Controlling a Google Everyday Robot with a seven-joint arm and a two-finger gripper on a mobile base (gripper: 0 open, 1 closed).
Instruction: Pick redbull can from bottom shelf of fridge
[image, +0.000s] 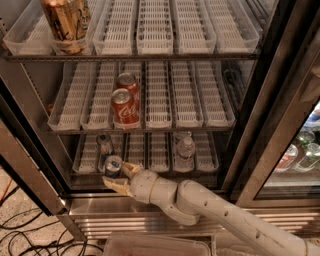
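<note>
The fridge (35, 172) stands open with three wire racks. On the bottom shelf (155, 152), at the front left, is a redbull can (113, 165), and a second one like it (104, 143) stands just behind. My gripper (123, 178) reaches in from the lower right at the shelf's front edge. Its tan fingers (131, 170) close on the front can's body from the right and from below. The can's silver top shows above the fingers.
A clear water bottle (186, 149) stands on the bottom shelf to the right. Two red cola cans (124, 107) are on the middle rack and a big gold can (65, 21) on the top one. The glass door (280, 130) is at the right. Cables (25, 235) lie on the floor.
</note>
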